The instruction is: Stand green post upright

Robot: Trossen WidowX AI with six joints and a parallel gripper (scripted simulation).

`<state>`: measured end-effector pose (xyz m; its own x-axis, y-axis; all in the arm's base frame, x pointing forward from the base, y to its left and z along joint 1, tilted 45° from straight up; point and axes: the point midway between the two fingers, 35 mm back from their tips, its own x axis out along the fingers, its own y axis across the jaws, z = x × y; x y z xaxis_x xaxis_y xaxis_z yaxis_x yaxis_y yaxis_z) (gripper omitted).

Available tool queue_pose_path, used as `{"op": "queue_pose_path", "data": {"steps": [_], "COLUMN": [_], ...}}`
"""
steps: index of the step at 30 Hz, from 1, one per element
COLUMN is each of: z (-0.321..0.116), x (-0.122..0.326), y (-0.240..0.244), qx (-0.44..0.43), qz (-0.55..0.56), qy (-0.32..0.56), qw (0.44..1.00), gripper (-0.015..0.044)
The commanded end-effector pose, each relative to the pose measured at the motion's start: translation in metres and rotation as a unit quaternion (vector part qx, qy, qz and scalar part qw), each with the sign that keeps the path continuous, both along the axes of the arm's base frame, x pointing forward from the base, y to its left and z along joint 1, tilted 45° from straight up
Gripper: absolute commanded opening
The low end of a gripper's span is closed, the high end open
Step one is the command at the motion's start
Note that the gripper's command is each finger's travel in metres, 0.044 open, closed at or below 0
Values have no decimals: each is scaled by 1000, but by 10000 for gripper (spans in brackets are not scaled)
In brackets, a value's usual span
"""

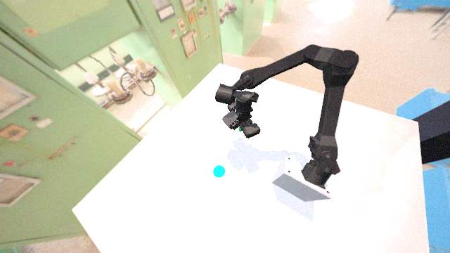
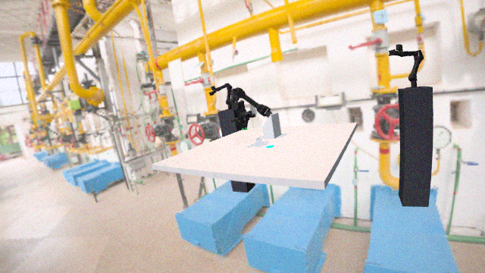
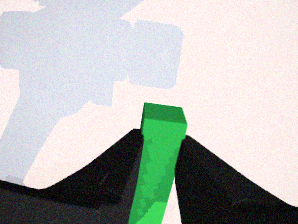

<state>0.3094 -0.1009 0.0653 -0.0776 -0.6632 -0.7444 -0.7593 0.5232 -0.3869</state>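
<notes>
The green post (image 2: 245,129) (image 3: 161,150) is aloft, apart from the flat cyan circle (image 1: 219,171) (image 2: 270,146).

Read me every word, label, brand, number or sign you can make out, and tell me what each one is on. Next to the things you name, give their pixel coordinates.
There is no text I can read.
Pale plates on the green metal cabinets (image 1: 205,74): too blurred to tell whether they carry writing.
Round white gauge on the wall (image 2: 440,137): any markings are too small to read.
Green post (image 3: 161,142) and black gripper fingers: no lettering shows.
Cyan circle (image 1: 219,171) (image 2: 270,146): plain, no writing visible.
</notes>
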Motion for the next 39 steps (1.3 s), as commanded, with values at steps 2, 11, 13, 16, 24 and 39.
{"op": "queue_pose_path", "data": {"steps": [2,11,13,16,24,39], "z": [-7,-24,-28,-34,-51,-84], "x": [9,21,24,27,35,43], "y": [11,30,34,41,60,95], "qx": [4,6,7,7,7,4], "qz": [4,14,16,19,27,42], "qy": [1,11,13,16,25,41], "qw": [1000,1000,1000,1000,999,998], "gripper": [23,23,23,23,23,23]}}
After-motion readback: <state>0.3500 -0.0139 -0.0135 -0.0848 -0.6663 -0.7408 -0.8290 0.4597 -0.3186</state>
